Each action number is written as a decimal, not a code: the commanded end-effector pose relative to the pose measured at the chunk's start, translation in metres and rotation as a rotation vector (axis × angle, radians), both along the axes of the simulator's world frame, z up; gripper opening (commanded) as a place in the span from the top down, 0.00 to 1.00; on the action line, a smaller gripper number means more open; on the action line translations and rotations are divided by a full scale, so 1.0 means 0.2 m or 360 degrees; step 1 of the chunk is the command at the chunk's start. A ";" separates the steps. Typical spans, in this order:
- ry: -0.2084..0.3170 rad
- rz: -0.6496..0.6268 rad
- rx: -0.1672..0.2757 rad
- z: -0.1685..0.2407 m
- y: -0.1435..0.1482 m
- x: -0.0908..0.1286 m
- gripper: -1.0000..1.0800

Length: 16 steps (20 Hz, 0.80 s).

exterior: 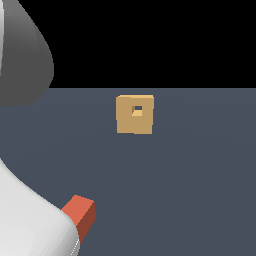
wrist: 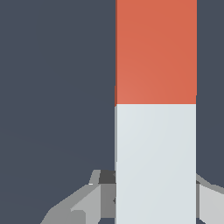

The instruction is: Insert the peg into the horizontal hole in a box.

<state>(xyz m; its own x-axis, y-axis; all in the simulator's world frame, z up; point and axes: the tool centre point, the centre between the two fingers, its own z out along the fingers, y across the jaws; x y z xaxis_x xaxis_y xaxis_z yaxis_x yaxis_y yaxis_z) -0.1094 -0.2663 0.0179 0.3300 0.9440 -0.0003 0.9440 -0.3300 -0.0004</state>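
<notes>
You have not begun the insertion. The box [exterior: 135, 114] sits on the tabletop [exterior: 200, 175] with its face toward the exterior camera, and the hole [exterior: 137, 110] in that face is open and unoccupied. The peg [exterior: 80, 212] is well apart from the box: in the exterior view only its red-orange end shows, low and toward that view's left, emerging from behind the white arm housing [exterior: 30, 220]. Nothing in either view shows the peg aligned with the hole.

In the wrist view the peg [wrist: 155, 109] runs lengthwise away from the camera, white part nearest, red-orange part beyond. The pincer [wrist: 153, 199] sits at the white end, with grey finger parts [wrist: 89, 201] visible on either side of the bar. They appear set close against it, so I judge it is gripping the peg, though the contact faces are hidden.

Remaining: carry the peg to the box, line it up, push it in.
</notes>
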 end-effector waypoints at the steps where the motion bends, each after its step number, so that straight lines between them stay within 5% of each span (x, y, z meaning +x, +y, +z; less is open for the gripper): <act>1: -0.0001 0.0007 0.0000 0.01 0.03 0.01 1.00; 9: -0.0001 0.0052 0.0000 0.06 0.27 0.11 1.00; 16: -0.0001 0.0129 -0.0001 0.16 0.69 0.28 1.00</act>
<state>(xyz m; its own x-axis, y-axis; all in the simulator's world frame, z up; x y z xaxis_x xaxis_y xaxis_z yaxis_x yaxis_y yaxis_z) -0.0619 -0.1501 0.0442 0.2651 0.9642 -0.0009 0.9642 -0.2651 -0.0019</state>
